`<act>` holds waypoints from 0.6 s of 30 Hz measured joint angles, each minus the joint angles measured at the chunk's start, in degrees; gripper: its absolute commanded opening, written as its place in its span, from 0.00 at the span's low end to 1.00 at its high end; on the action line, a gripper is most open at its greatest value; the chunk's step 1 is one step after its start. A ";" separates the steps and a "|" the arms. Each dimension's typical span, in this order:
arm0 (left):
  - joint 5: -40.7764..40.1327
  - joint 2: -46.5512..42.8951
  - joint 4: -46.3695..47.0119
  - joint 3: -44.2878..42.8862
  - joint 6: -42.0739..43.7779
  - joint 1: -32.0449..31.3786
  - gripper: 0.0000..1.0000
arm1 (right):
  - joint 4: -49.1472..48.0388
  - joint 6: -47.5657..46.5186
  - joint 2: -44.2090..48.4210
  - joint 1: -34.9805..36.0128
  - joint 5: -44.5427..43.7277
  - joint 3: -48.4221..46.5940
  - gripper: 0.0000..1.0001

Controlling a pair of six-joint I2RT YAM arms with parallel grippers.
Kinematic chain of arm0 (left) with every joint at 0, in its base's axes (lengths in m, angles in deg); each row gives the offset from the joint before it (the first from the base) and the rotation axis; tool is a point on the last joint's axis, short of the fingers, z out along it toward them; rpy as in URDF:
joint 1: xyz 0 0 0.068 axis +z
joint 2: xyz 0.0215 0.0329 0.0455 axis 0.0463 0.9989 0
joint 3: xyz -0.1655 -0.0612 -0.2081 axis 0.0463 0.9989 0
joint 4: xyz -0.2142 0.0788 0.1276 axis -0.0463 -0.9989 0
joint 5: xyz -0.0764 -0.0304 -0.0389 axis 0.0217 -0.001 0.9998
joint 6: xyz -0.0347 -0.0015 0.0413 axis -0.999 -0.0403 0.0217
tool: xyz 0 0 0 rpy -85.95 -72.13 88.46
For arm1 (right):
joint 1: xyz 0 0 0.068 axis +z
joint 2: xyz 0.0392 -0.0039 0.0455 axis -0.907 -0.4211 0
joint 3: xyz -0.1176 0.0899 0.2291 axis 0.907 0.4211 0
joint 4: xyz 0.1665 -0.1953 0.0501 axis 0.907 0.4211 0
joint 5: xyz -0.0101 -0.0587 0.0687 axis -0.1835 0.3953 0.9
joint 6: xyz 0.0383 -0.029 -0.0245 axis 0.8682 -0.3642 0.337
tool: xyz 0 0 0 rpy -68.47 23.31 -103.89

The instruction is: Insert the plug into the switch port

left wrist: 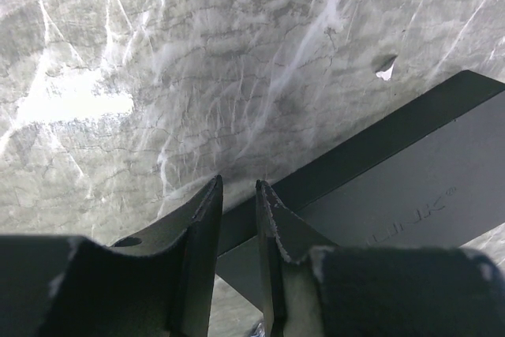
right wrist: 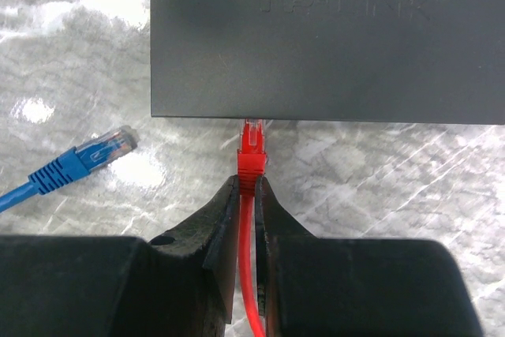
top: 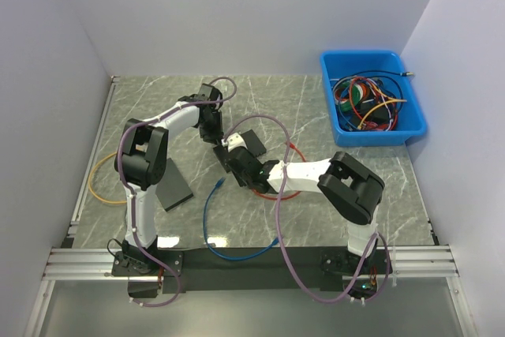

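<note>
Bright, even light, glare patches (wrist views)

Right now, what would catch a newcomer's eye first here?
The right gripper pinches a red plug at the edge of the black switch, mid-table. A loose blue plug lies beside it, and a blue bin of tangled cables sits far right.

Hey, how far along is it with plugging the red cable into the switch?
Done: the right gripper has the red plug clamped and lined up. In hand: its tip meets the edge of the switch, body mostly outside. The left gripper sits by the switch corner; grip unclear. Left: push it fully home, release.
</note>
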 measured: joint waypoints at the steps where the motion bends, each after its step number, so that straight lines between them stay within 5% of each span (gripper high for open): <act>1: -0.02 0.02 0.04 -0.04 0.02 0.00 0.30 | 0.09 -0.20 0.00 -0.09 0.00 -0.15 0.00; 18: -0.55 0.44 0.48 -0.39 0.42 0.00 0.30 | 1.53 -1.31 0.00 -1.07 0.81 -1.86 0.00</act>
